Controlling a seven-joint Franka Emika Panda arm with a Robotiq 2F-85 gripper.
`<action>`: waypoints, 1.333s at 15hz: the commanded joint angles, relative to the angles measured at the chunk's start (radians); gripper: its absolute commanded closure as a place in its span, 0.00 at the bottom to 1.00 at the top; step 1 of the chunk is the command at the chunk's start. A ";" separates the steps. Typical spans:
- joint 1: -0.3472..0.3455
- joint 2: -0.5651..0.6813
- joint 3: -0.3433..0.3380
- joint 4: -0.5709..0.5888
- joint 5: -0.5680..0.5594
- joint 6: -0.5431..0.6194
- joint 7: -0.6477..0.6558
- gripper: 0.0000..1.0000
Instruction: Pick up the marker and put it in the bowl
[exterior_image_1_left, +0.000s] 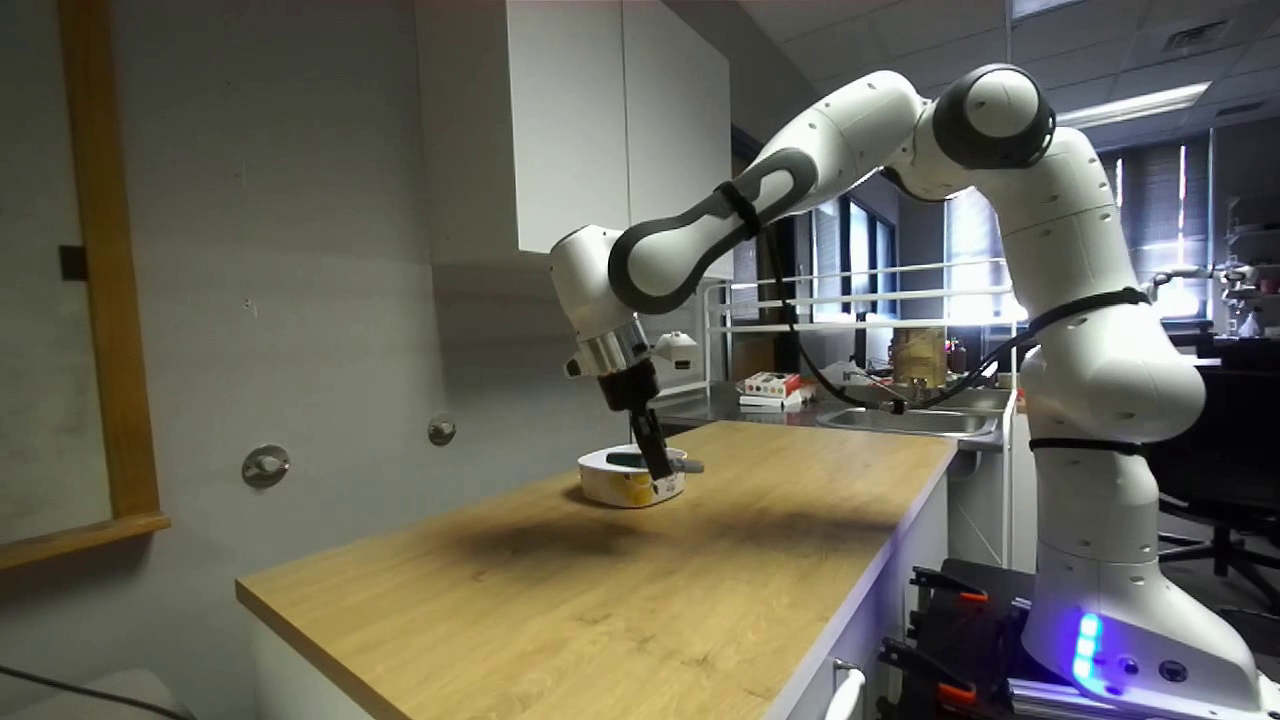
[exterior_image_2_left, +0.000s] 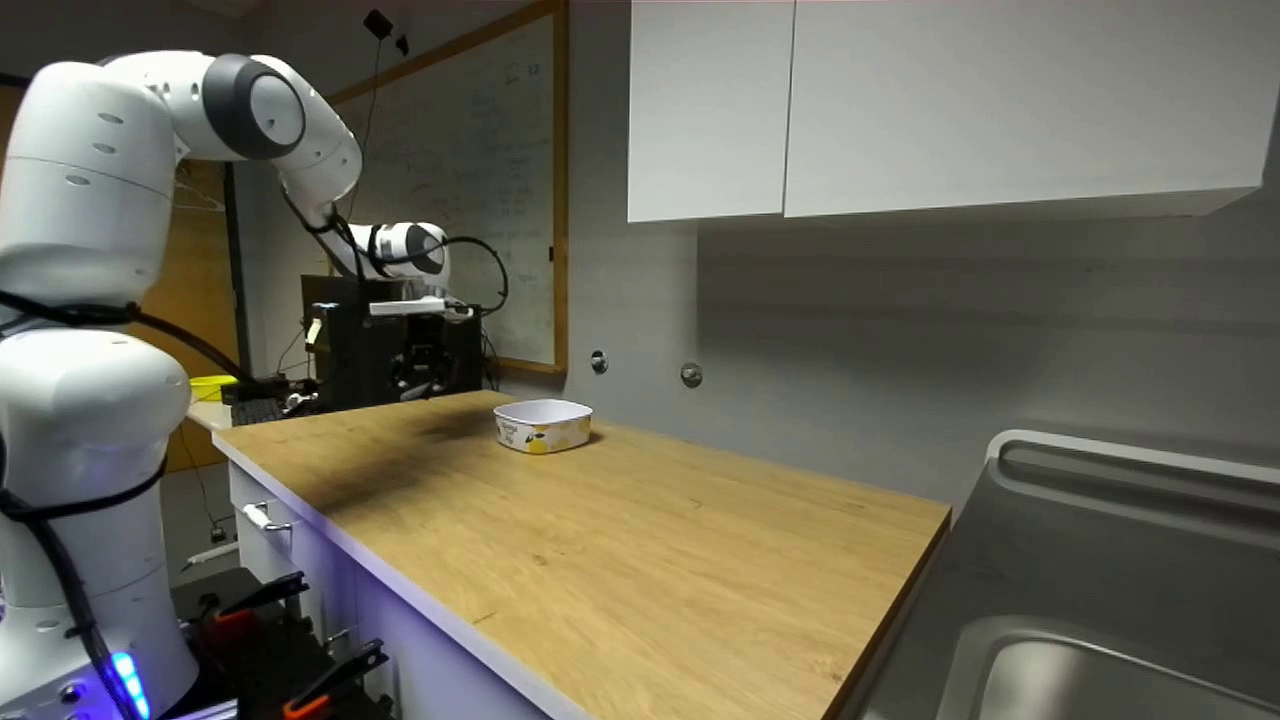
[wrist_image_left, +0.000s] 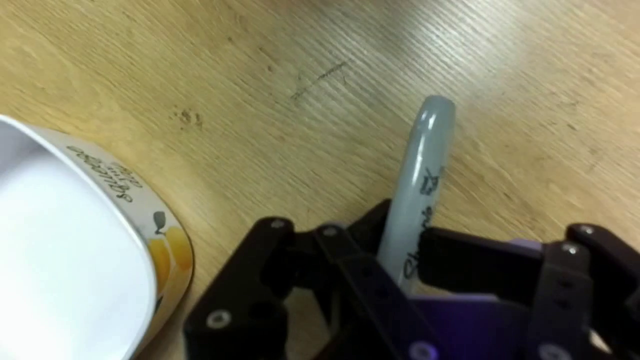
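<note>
The marker (wrist_image_left: 419, 185) has a grey body with dark lettering. My gripper (wrist_image_left: 400, 240) is shut on it, with the fingers on either side of the body. Its lower part is hidden by the fingers in the wrist view. In an exterior view the marker (exterior_image_1_left: 688, 465) sticks out past the gripper (exterior_image_1_left: 658, 465), and a dark green end shows on the far side. The bowl is white inside with lemon prints on its wall (wrist_image_left: 170, 250). It stands upright on the counter, left of the gripper in the wrist view. The bowl shows in both exterior views (exterior_image_1_left: 622, 490) (exterior_image_2_left: 543, 432).
The wooden counter (exterior_image_1_left: 560, 600) runs along a grey wall. White cabinets (exterior_image_1_left: 570, 130) hang above it. A metal sink (exterior_image_1_left: 910, 422) and a white rack (exterior_image_1_left: 860, 325) stand beyond one end. Small boxes (exterior_image_1_left: 772, 385) lie by the sink.
</note>
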 joint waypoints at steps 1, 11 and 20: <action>-0.003 -0.032 0.001 0.060 -0.026 -0.050 0.036 0.92; -0.004 0.245 -0.047 0.542 -0.081 -0.275 0.042 0.92; -0.036 0.418 -0.123 0.845 -0.062 -0.418 0.003 0.92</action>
